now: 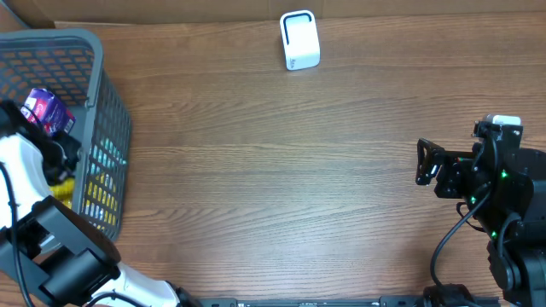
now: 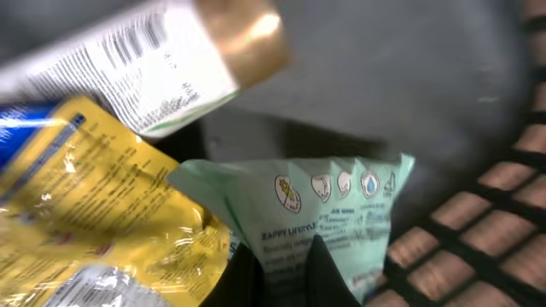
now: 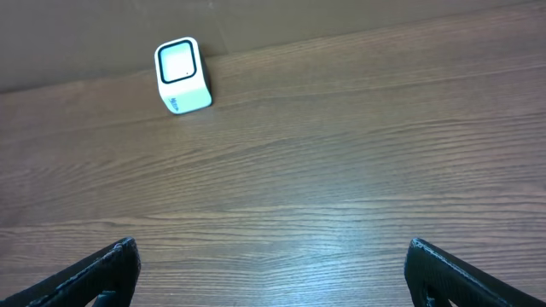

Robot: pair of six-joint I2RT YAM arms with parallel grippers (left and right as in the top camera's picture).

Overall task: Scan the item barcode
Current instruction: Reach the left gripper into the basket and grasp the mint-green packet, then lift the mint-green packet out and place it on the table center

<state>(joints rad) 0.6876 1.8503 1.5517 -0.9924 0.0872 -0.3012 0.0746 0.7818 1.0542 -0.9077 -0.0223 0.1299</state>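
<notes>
Wood-grain bench is seen from above, with a grey mesh basket set at its 9 o'clock edge. At 3 o'clock the right tool is held over bare wood, its fingers spread wide. A white scanner is stood at 12 o'clock. Inside the basket, the left tool is pinched onto the lower edge of a mint-green packet, flanked at 9 o'clock by a yellow packet and at 11 o'clock by a barcoded white tube
</notes>
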